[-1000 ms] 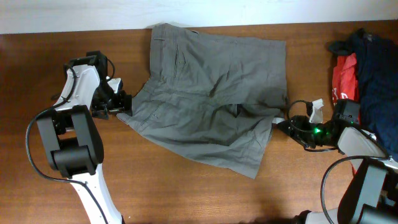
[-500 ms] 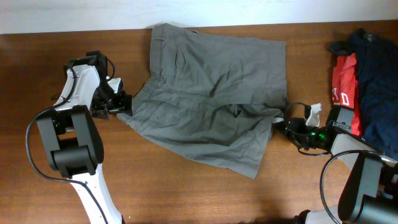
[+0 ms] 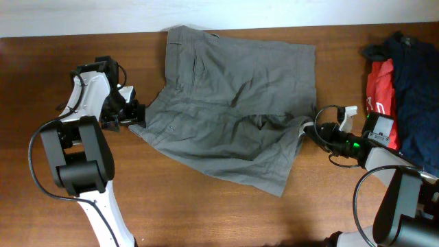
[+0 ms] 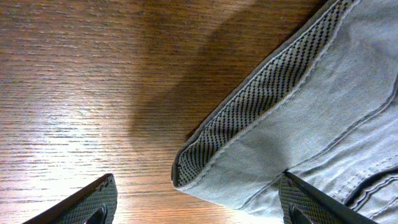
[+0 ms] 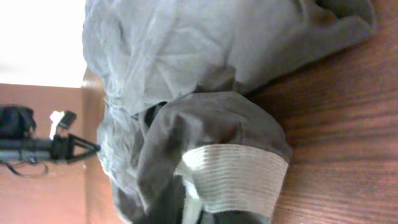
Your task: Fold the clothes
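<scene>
As the overhead view shows, the shorts (image 3: pixel 226 103) lie spread, wrinkled, across the middle of the desk (image 3: pixel 206 213). The left gripper (image 3: pixel 137 115) stands wide open at their left corner. Only its wrist view reveals the checked hem facing (image 4: pixel 261 93) lying between the fingers. The right gripper (image 3: pixel 314 129) is closed on the right edge. Its wrist view shows a pale woven band (image 5: pixel 233 177) there.
</scene>
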